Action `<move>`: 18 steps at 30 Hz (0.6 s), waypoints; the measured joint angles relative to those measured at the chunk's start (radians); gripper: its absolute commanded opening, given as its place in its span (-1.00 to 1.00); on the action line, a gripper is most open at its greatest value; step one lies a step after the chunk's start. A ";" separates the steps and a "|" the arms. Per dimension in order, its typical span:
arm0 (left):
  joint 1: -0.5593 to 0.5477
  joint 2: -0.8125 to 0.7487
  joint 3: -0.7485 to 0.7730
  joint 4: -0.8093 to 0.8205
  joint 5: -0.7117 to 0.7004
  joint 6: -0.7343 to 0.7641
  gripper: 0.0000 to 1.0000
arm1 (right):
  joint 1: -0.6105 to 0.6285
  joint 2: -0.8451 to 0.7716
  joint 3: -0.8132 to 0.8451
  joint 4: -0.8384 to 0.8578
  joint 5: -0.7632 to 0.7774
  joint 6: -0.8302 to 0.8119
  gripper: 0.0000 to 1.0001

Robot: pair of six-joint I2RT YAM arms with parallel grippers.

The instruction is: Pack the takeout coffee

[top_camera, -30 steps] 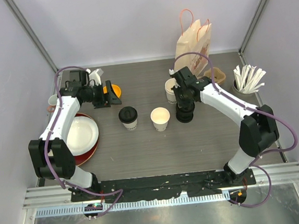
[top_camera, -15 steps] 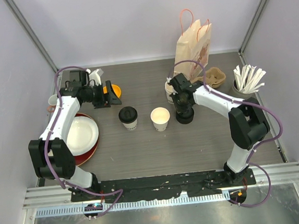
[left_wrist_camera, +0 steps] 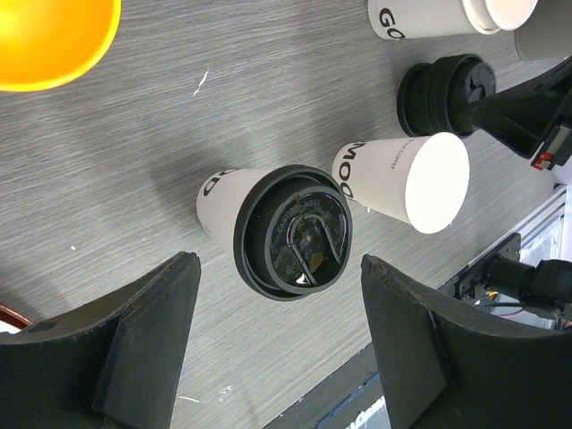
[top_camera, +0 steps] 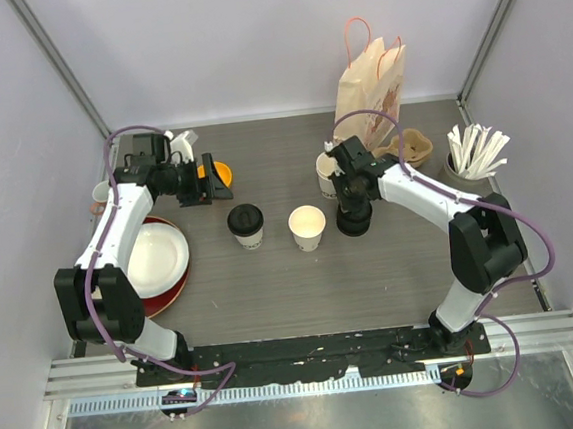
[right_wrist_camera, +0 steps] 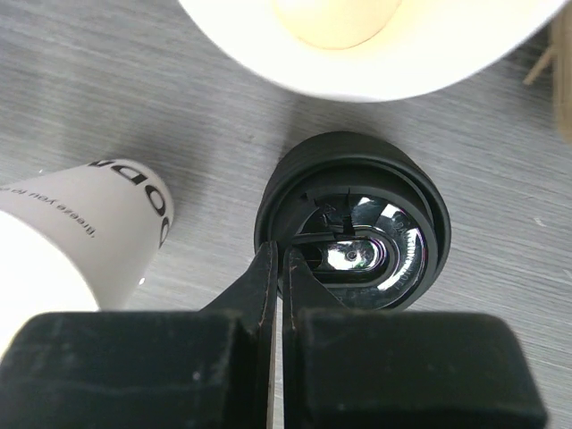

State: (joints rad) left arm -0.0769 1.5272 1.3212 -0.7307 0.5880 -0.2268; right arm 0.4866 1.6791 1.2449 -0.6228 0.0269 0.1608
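Observation:
One takeout coffee cup point(top_camera: 245, 225), white paper with a black lid, stands mid-table; it shows in the left wrist view too point(left_wrist_camera: 290, 232). Beside it to the right stands a lidless white paper cup point(top_camera: 308, 227) point(left_wrist_camera: 402, 174) point(right_wrist_camera: 80, 232). My left gripper point(top_camera: 203, 182) point(left_wrist_camera: 277, 349) hovers open behind and left of the lidded cup, holding nothing. My right gripper point(top_camera: 351, 201) point(right_wrist_camera: 281, 259) is shut, its tips pinching the rim of the top black lid point(right_wrist_camera: 353, 223) of a small lid stack point(top_camera: 354, 219) point(left_wrist_camera: 447, 89).
A paper bag point(top_camera: 371, 87) stands at the back. More white cups point(top_camera: 327, 174) sit behind the lid stack. Brown cup carrier point(top_camera: 413, 146), a holder of sticks point(top_camera: 477, 153), an orange bowl point(top_camera: 222, 171), stacked plates point(top_camera: 155, 261) and a pinkish cup point(top_camera: 101, 196) ring the table.
The right arm's elbow swung left and partly back while its gripper stayed shut at the lid stack. The left arm and both cups have not moved.

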 measured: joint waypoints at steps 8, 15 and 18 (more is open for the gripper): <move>0.000 0.000 0.000 0.000 0.002 0.001 0.54 | -0.013 -0.017 -0.014 -0.002 0.015 0.006 -0.98; -0.066 0.000 0.031 -0.021 -0.013 0.070 0.54 | -0.030 -0.020 -0.030 0.008 -0.031 0.019 -0.98; -0.163 0.000 0.092 -0.023 -0.030 0.123 0.62 | -0.042 -0.030 -0.029 0.003 -0.047 0.020 -0.98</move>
State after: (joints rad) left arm -0.2398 1.5272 1.4136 -0.7532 0.5583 -0.1036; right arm 0.4442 1.6489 1.2156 -0.6193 -0.0200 0.1806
